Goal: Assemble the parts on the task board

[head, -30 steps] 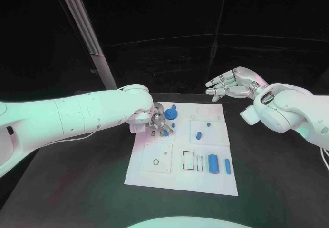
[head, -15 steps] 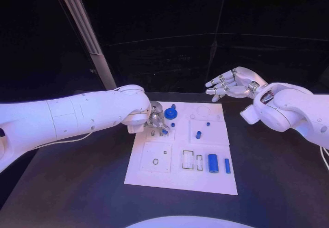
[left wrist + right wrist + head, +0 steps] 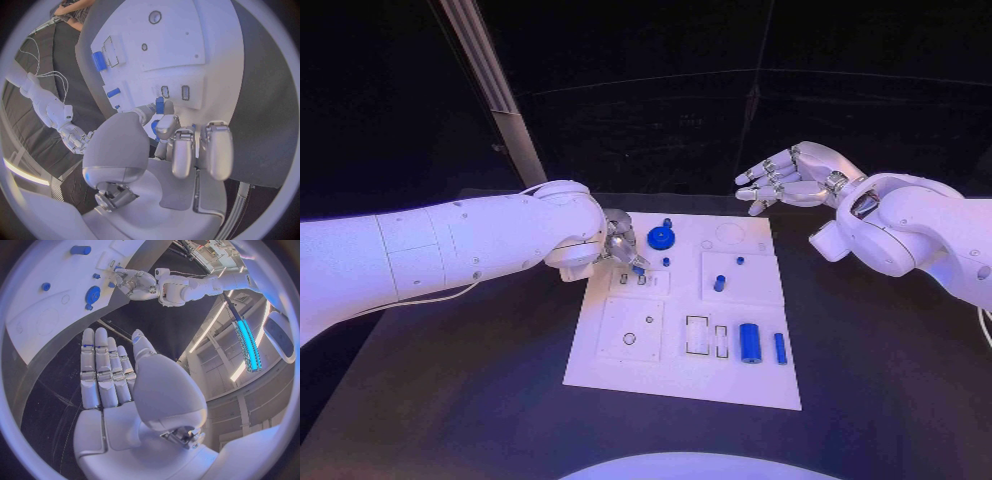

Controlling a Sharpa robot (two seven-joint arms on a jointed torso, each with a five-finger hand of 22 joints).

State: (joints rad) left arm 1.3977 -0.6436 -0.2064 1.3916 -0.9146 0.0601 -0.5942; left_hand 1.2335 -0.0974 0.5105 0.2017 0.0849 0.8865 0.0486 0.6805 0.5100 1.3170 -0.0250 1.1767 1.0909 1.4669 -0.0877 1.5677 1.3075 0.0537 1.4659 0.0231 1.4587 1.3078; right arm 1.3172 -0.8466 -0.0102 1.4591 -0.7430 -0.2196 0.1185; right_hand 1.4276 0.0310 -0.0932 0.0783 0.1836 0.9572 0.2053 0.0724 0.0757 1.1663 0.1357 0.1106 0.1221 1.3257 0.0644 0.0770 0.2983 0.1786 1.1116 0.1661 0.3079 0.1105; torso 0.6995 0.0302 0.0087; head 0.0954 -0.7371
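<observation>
The left hand [image 3: 620,250] covers the task board's [image 3: 678,375] far-left corner (head view); the small blue part [image 3: 160,105] at its fingertips is half hidden.

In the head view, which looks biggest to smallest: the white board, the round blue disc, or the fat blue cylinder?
1. White board
2. Fat blue cylinder
3. Round blue disc

I count one task board [image 3: 678,370] on the counter [image 3: 877,350]. I see two hands: left hand [image 3: 620,246], right hand [image 3: 793,174].
</observation>
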